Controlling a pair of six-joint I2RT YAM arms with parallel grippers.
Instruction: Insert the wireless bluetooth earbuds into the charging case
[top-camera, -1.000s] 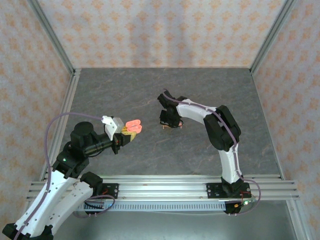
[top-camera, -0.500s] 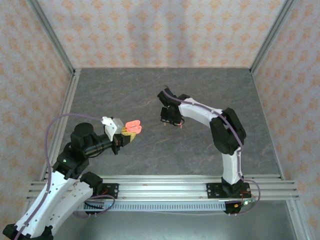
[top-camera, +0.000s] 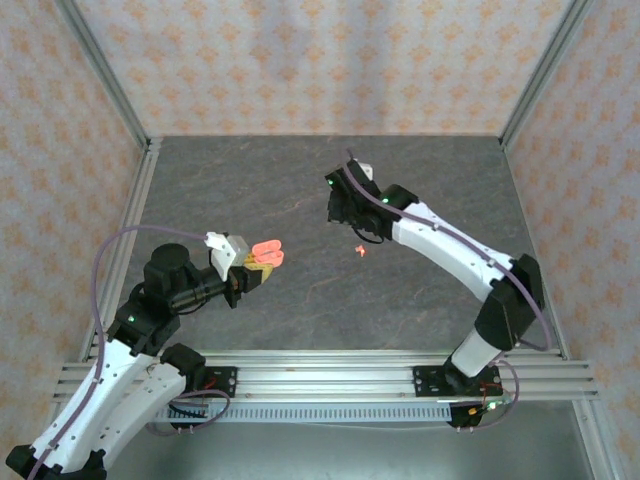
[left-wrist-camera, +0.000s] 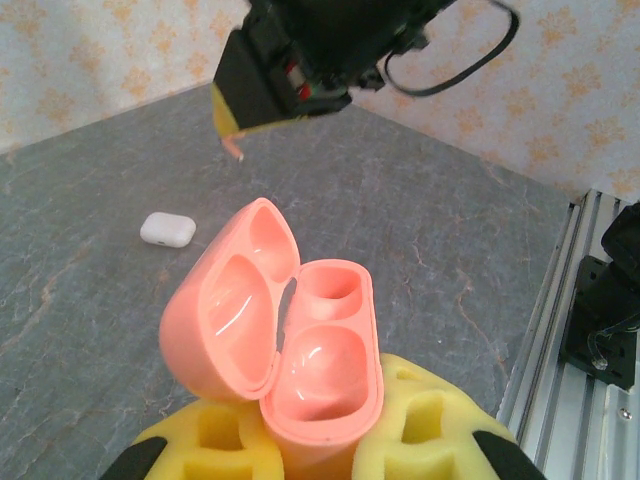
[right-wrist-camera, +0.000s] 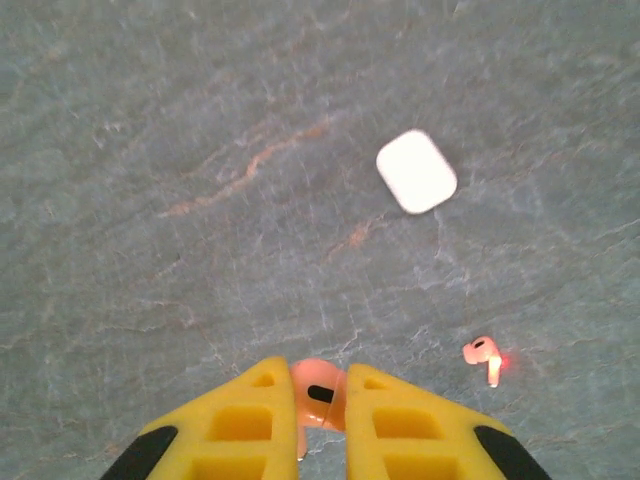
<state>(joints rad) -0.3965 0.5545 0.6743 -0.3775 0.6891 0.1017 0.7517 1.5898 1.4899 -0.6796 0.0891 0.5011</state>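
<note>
**A:** What is the case made of?

**B:** The coral charging case (left-wrist-camera: 300, 350) is smooth, glossy plastic, rounded like a pebble. It is hinged open, with the lid leaning left and two hollow moulded wells showing in the base. The left jaws are closed on its lower end and grip it between yellow foam pads (left-wrist-camera: 420, 425) with square holes. They hold it up off the counter (right-wrist-camera: 150, 120).

**A:** And the counter itself?

**B:** It is matte grey and looks like stone, with thin rust-coloured veins. The walls (top-camera: 300, 60) behind it carry a peach floral pattern.

**A:** Where are the earbuds?

**B:** One coral earbud (right-wrist-camera: 318, 392), small and shiny with a dark spot on its face, is pinched between the right jaws. They are almost together on it, raised over the middle of the counter. A second coral earbud (right-wrist-camera: 484, 358), a curved bud with a short stem, lies loose on the counter, apart from those jaws.

**A:** Anything else down there?

**B:** A white case (right-wrist-camera: 416, 170) lies flat farther out. It is closed, a smooth rounded rectangle.
</note>
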